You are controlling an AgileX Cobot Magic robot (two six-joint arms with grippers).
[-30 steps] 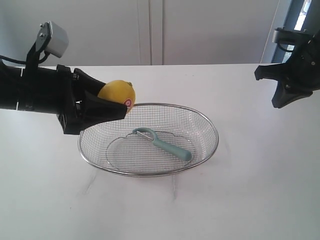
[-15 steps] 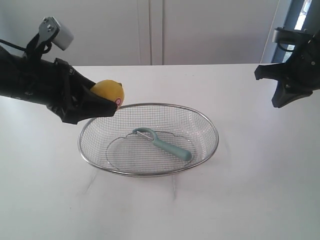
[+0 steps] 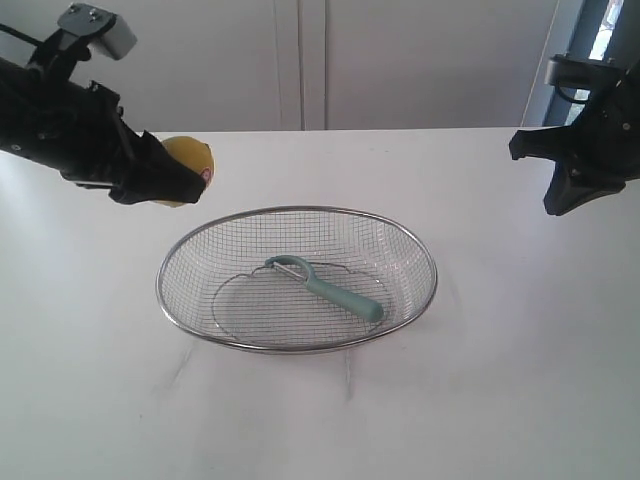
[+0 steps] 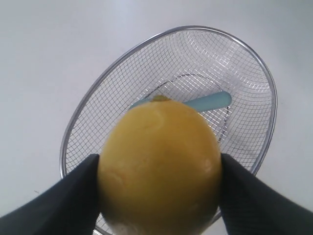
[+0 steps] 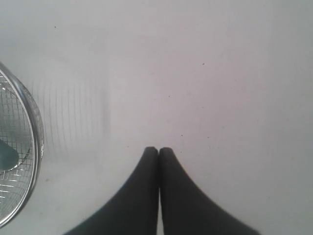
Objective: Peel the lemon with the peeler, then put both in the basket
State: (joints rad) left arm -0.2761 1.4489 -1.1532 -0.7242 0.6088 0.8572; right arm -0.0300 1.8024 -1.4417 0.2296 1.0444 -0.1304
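My left gripper [image 3: 178, 178] is shut on the yellow lemon [image 3: 190, 163], holding it in the air to the upper left of the basket [image 3: 420, 250]. In the left wrist view the lemon [image 4: 159, 166] fills the space between both black fingers [image 4: 58, 205], with the basket [image 4: 264, 83] beyond it. The pale teal peeler [image 3: 325, 288] lies inside the basket, handle toward the right front. A stretch of the peeler's handle [image 4: 211, 102] shows past the lemon. My right gripper [image 5: 158, 149] is shut and empty, raised at the far right [image 3: 575, 180] over bare table.
The white table [image 3: 500, 400] spreads all round the basket. A white wall with a panel seam [image 3: 300, 60] backs the table. The basket's rim [image 5: 36, 132] shows at the edge of the right wrist view.
My left arm has carried the lemon to the left, from just over the basket's left rim to a spot clear of it. The right arm and the peeler have not moved.
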